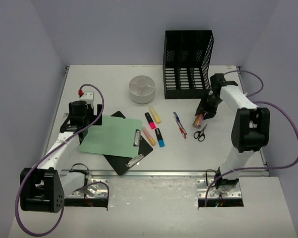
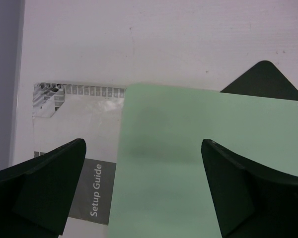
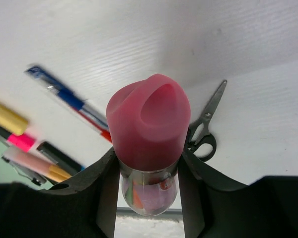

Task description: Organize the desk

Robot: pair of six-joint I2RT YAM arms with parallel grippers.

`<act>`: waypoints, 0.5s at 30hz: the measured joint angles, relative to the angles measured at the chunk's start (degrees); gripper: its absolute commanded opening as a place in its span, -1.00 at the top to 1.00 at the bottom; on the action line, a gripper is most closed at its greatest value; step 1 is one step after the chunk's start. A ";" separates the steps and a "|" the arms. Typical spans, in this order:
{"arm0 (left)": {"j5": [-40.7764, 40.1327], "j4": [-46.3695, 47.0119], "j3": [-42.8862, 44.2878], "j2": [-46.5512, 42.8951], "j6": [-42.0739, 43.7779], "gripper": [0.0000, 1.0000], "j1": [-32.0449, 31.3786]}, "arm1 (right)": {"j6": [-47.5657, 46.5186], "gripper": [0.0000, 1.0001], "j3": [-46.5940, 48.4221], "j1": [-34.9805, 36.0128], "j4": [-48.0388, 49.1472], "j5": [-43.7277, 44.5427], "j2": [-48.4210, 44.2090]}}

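Desk (image 1: 188, 156): large flat rectangular top, matte white, faint grain seen in the right wrist view. It fills the work area ahead of both arm bases, and a silver metal rail (image 1: 164, 173) runs along its near edge.

- Black file rack (image 1: 187, 57), perforated walls, upright at the far edge; round white divided cup (image 1: 142, 89) just left of it.
- Mint-green clipboard (image 1: 111, 136), smooth with rounded corners, is laid over a black clipboard (image 1: 131, 159). Both have metal clips.
- Four capped highlighters (image 1: 154, 128) are grouped right of the clipboards, then two pens (image 1: 179, 124) and black-handled scissors (image 1: 200, 133).
- Left gripper (image 2: 144, 168): fingers spread wide, nothing held, over the green clipboard's edge and a glossy leaflet (image 2: 84, 129) printed "Setup Guide".
- Right gripper (image 3: 148, 171): fingers clamped on a bottle (image 3: 148, 124) with a slanted pink cap, silver collar and clear body. It is held tilted above the desk, near the scissors.
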 measured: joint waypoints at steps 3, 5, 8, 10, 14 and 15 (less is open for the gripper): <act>0.35 0.00 0.00 0.00 0.04 -1.00 0.00 | -3.17 0.97 -1.09 0.44 3.74 -0.90 -8.55; 1.14 -0.07 0.00 0.00 0.17 -1.00 0.00 | -5.22 0.97 -1.14 0.83 7.67 -1.22 -14.23; 3.13 -0.24 0.00 -0.20 0.52 -1.00 0.00 | -8.35 0.97 -1.42 2.19 14.73 -1.25 -20.76; 5.01 -0.74 0.00 -1.27 0.83 -1.00 0.00 | -10.54 0.97 -1.66 3.80 19.45 -0.74 -23.15; 9.11 -0.83 0.02 -4.13 1.07 -1.00 0.00 | -16.24 0.97 -2.56 10.23 30.69 0.74 -24.00; 9.79 -0.87 0.09 -4.17 1.05 -1.00 0.00 | -18.10 0.97 -2.75 12.39 34.16 0.87 -23.52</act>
